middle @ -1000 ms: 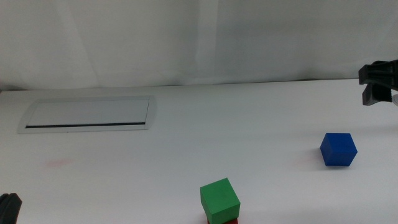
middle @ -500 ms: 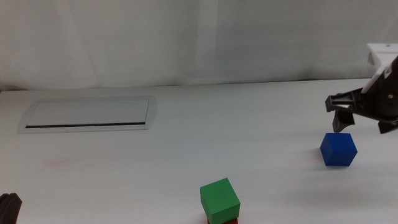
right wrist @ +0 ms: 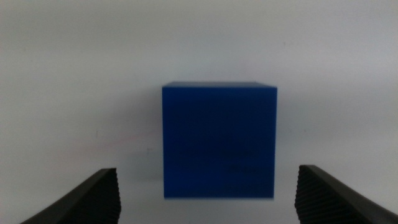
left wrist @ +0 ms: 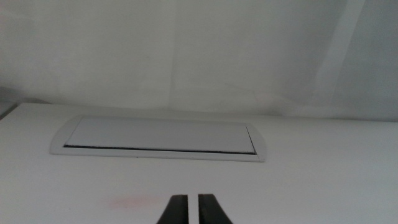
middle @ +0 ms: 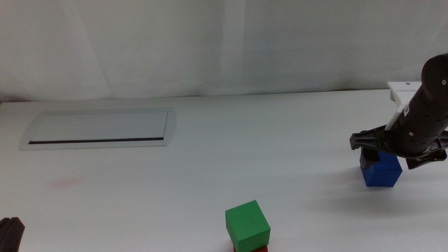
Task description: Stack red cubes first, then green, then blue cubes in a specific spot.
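Left gripper [left wrist: 187,210] waits low at the near left edge of the table [middle: 280,140], jaws nearly together with a thin slit between, holding nothing. Ahead of it a flat pale metal hatch [middle: 99,128] with a dark slot, set flush in the tabletop; faint pink smudge [middle: 64,184] nearby.

Bottom centre: green cube [middle: 247,225] sits on top of the red cube [middle: 259,248], of which only a sliver shows at the frame edge. So red and green look done; blue is left.

Right: blue cube [right wrist: 218,140] alone on the table, well apart from the stack. Right gripper [middle: 393,149] hangs just over it, jaws spread wide on either side, not touching. Grab, carry and placing on green not yet done.

Cubes: solid, matte, sharp-edged, same size. Table: smooth white, matte. Jaw pads look dark and ribbed. Backdrop is a plain white sheet.
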Motion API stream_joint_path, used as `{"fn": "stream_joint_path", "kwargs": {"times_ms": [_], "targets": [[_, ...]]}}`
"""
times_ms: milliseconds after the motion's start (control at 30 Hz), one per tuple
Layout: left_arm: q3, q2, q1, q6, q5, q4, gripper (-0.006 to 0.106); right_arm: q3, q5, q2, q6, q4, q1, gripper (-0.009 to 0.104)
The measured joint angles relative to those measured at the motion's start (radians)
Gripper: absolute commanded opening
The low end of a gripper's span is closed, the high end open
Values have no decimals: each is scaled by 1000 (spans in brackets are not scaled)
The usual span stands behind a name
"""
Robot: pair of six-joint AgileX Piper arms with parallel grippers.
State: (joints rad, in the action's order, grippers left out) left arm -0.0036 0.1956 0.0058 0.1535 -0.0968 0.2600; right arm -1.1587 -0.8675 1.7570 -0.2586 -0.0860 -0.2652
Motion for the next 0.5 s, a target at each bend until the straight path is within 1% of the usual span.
{"fn": "stream_joint_path", "kwargs": {"times_ms": [167, 500], "targets": [[0, 0, 0, 0, 0, 0, -3, 0, 42, 45, 23, -9, 0, 76], [0, 0, 0, 0, 0, 0, -3, 5, 91, 106, 39, -7, 58, 76]]}}
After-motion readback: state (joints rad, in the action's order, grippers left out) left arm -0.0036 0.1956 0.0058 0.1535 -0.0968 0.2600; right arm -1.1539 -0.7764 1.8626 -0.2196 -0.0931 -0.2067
